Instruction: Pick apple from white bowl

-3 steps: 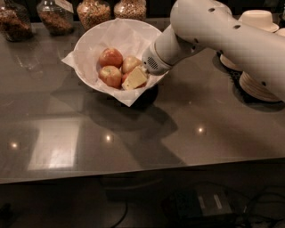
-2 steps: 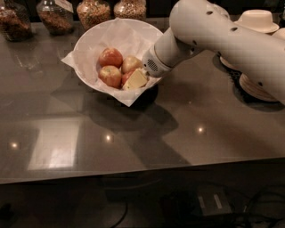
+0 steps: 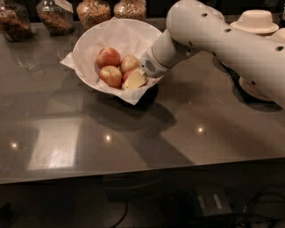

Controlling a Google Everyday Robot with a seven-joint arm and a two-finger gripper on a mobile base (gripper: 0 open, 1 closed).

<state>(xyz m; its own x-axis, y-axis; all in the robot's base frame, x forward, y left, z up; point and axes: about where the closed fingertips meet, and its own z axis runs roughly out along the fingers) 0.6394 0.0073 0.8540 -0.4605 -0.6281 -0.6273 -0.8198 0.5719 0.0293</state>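
Observation:
The white bowl [image 3: 89,42], lined with crumpled white paper, stands at the back of the dark countertop. Several small apples lie in it: a red one [image 3: 108,57] at the back left, one [image 3: 111,75] in front of it, and a paler one [image 3: 129,62] to the right. A reddish apple [image 3: 127,73] is mostly hidden behind my gripper. No sticker shows on any of them. My gripper [image 3: 135,79] reaches into the bowl's right side from the white arm [image 3: 213,35], low among the apples and against the reddish one.
Several glass jars of grains [image 3: 93,11] line the back edge behind the bowl. Stacked beige paper bowls [image 3: 258,20] stand at the back right, partly behind the arm. The dark glossy countertop [image 3: 133,133] stretches toward the front edge.

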